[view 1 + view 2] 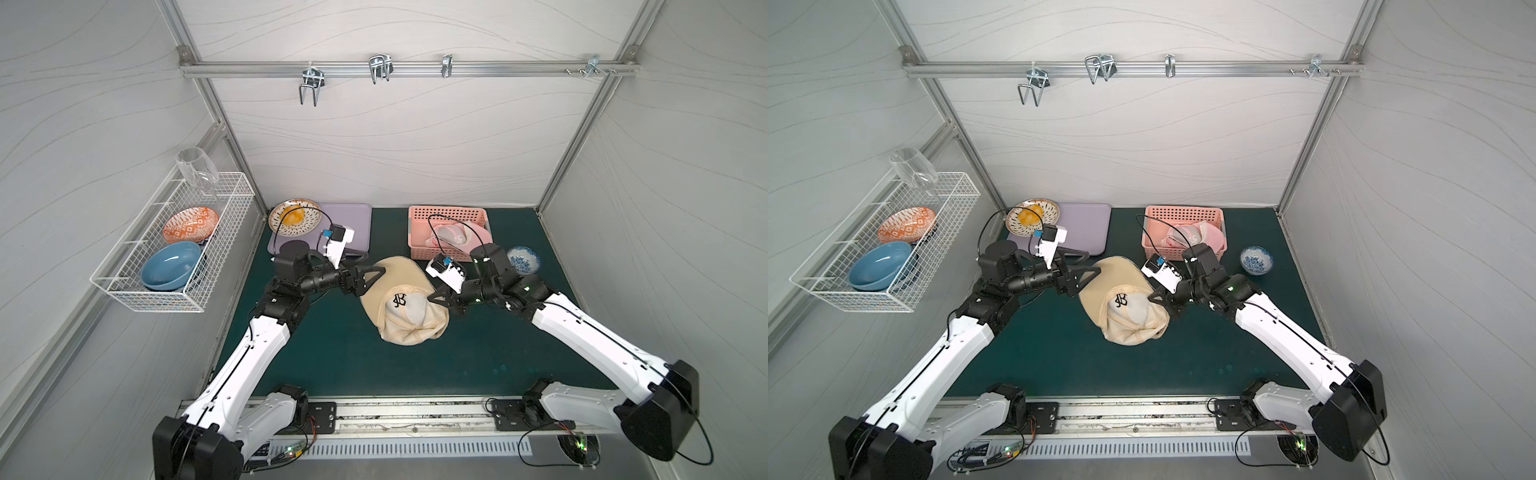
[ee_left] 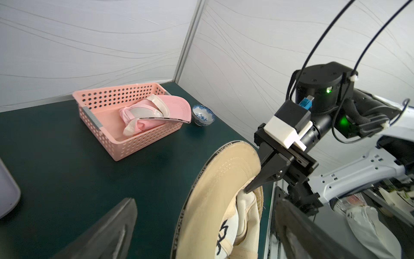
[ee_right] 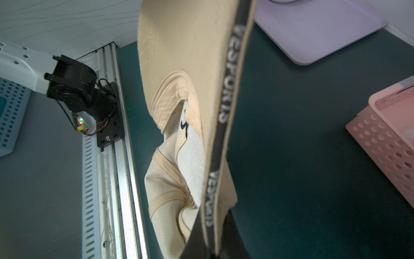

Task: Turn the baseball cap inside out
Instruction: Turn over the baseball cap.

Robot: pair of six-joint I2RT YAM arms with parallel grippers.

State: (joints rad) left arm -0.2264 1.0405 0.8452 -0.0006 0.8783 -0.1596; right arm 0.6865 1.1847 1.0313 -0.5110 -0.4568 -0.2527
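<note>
Both top views: beige cap (image 1: 405, 305) at mid desk (image 1: 332, 357), between two arms, just in front of pink basket (image 1: 417, 214). Brim points toward back wall; white lining with black logo faces up, crown bunched at near end. Right fingers (image 2: 252, 187) clenched on cap rim where brim meets crown; left wrist view shows cap tilted up on edge. Left fingers (image 1: 374, 270) spread wide, grasping nothing, just beside brim's left edge. Cannot tell whether crown touches desk.
</note>
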